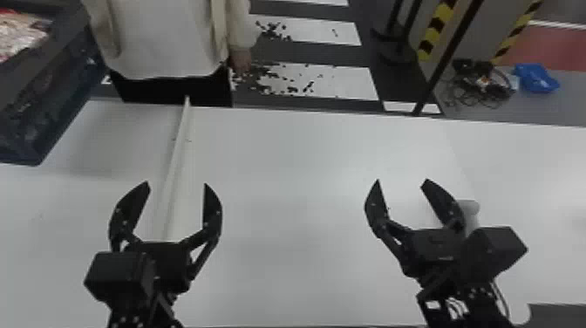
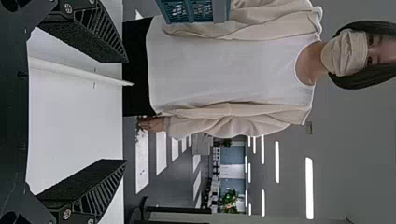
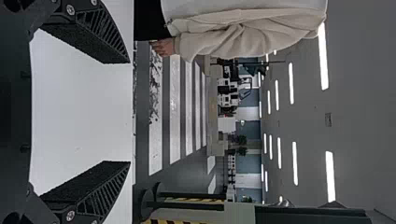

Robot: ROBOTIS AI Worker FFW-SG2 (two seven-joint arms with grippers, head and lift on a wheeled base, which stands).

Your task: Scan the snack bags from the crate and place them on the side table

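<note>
- Head view: dark floor [image 1: 322,54] w/ broad white stripes beyond the table, dark flecks scattered over some of them; red patch [image 1: 549,48] at far R. Wrist views: rows of ceiling lights [image 2: 309,186] farther back in the rm.
- White table [image 1: 305,174], flat top, spans most of the foreground.
- Dark-blue crate [image 1: 30,126] at table's far L, cut off by the view's edge.
- L gripper [image 1: 177,184] over table's L part, fingers spread wide, nothing gripped.
- R gripper [image 1: 401,181] over R part, also wide open & empty.
- Yellow/blk striped posts [image 1: 434,30] past table's far edge, R side; thin blk pole [image 1: 449,56] slants up btwn them.
- White strip [image 1: 176,152] runs from far edge twd robot, btwn crate & table's middle; near end passes behind L gripper. In the way of anything slid straight across from crate.
- Snack bags [image 1: 19,35] in crate, shiny, pale w/ some red; can't count them.
- Blue item [image 1: 536,78] on floor, far R, w/ tangled cables [image 1: 471,87] nr it.
- Pale rounded obj [image 1: 471,207] just beside R gripper in head view, partly hidden; can't tell what.
</note>
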